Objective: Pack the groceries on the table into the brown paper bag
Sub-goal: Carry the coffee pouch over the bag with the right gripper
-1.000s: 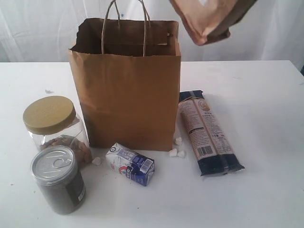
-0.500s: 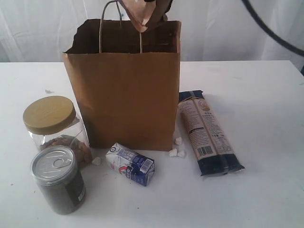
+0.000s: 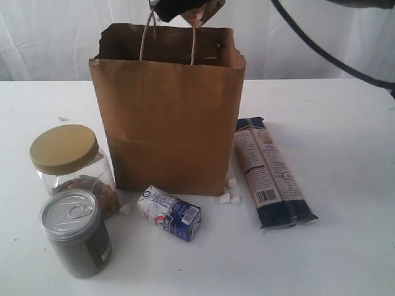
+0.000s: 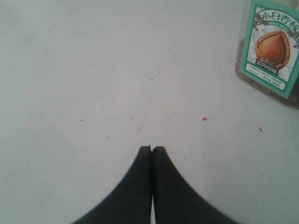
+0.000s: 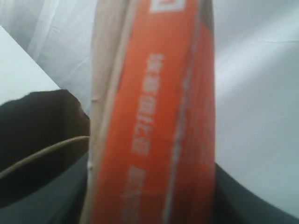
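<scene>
The brown paper bag [image 3: 170, 123] stands upright in the middle of the table [image 3: 345, 123], its mouth open. Just above the rim hangs the brown pouch [image 3: 207, 11], with my right gripper [image 5: 152, 205] shut on it; up close the pouch [image 5: 159, 116] looks orange, and the bag's dark opening [image 5: 37, 135] lies beside it. A gold-lidded jar [image 3: 65, 160], a pull-tab dark jar [image 3: 75, 231], a white-blue carton [image 3: 170, 213] and a dark-blue noodle packet [image 3: 268, 172] lie around the bag. My left gripper [image 4: 152, 148] is shut and empty over bare table near the gold-lidded jar [image 4: 271, 51].
Small white crumbs [image 3: 228, 197] lie at the bag's front right corner and another crumb [image 3: 125, 209] by the gold-lidded jar. A dark cable [image 3: 321, 52] arcs down at the upper right. White curtains hang behind the table.
The right gripper carried the pouch from the upper right leftward to over the bag's mouth. The bag leaned left half a second ago and now stands slightly further right.
</scene>
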`<action>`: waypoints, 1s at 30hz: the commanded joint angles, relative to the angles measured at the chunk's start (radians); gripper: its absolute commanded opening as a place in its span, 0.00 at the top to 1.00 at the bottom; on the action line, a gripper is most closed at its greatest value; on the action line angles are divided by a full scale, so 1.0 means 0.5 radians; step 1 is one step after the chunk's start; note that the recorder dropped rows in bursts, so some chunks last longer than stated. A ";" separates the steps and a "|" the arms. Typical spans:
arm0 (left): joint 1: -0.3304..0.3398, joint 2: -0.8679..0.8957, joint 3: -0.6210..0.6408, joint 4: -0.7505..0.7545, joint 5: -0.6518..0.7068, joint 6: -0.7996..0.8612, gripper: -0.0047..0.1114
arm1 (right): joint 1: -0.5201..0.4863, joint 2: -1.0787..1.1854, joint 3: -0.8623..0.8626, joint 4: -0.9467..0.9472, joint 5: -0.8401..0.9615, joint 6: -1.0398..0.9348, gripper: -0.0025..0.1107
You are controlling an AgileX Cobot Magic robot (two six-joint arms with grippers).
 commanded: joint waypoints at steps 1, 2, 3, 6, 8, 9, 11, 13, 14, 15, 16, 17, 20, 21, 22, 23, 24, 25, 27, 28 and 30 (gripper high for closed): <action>-0.019 -0.007 0.017 -0.012 0.010 -0.013 0.96 | -0.005 -0.022 -0.024 -0.269 0.096 0.017 0.68; -0.019 -0.007 0.017 -0.012 0.010 -0.013 0.96 | -0.005 -0.022 -0.024 -0.280 0.096 0.017 0.68; -0.019 -0.007 0.017 -0.012 0.010 -0.013 0.96 | -0.005 -0.022 -0.024 -0.284 0.096 0.017 0.68; -0.019 -0.007 0.017 -0.012 0.010 -0.013 0.96 | -0.005 -0.019 -0.024 -0.284 0.056 0.083 0.68; -0.019 -0.007 0.017 -0.012 0.010 -0.013 0.96 | -0.005 -0.019 -0.024 -0.280 0.001 0.150 0.68; -0.019 -0.007 0.017 -0.012 0.010 -0.013 0.96 | -0.005 -0.019 -0.024 -0.275 -0.059 0.218 0.68; -0.019 -0.007 0.017 -0.012 0.010 -0.013 0.96 | -0.005 -0.019 -0.024 -0.275 -0.192 0.334 0.68; -0.019 -0.007 0.017 -0.012 0.010 -0.013 0.96 | -0.005 -0.019 -0.024 -0.267 -0.341 0.462 0.68; -0.019 -0.007 0.017 -0.012 0.010 -0.013 0.96 | -0.005 -0.019 -0.024 -0.267 -0.399 0.524 0.68; -0.019 -0.007 0.017 -0.012 0.010 -0.013 0.96 | -0.005 -0.014 -0.024 -0.262 -0.438 0.575 0.68; -0.019 -0.007 0.017 -0.012 0.010 -0.013 0.96 | -0.005 -0.006 -0.024 -0.260 -0.449 0.633 0.68; -0.019 -0.007 0.017 -0.012 0.010 -0.013 0.96 | -0.005 0.002 -0.024 -0.260 -0.453 0.707 0.68; -0.019 -0.007 0.017 -0.012 0.010 -0.013 0.96 | -0.005 0.043 -0.015 -0.221 -0.406 0.681 0.68; -0.019 -0.007 0.017 -0.012 0.010 -0.013 0.96 | -0.005 0.057 -0.015 -0.209 -0.375 0.695 0.68; -0.019 -0.007 0.017 -0.012 0.010 -0.013 0.96 | -0.005 0.067 -0.015 -0.185 -0.338 0.695 0.68; -0.019 -0.007 0.017 -0.012 0.010 -0.013 0.96 | -0.005 0.083 -0.015 -0.150 -0.327 0.695 0.68; -0.019 -0.007 0.017 -0.012 0.010 -0.013 0.96 | -0.005 0.091 -0.015 -0.102 -0.313 0.695 0.68; -0.019 -0.007 0.017 -0.012 0.010 -0.013 0.96 | -0.005 0.100 -0.015 -0.066 -0.313 0.695 0.68; -0.019 -0.007 0.017 -0.012 0.010 -0.013 0.96 | -0.005 0.110 -0.015 -0.014 -0.313 0.695 0.68; -0.019 -0.007 0.017 -0.012 0.010 -0.013 0.96 | -0.005 0.114 -0.015 0.015 -0.313 0.695 0.68; -0.019 -0.007 0.017 -0.012 0.010 -0.013 0.96 | -0.005 0.114 -0.015 0.038 -0.301 0.695 0.68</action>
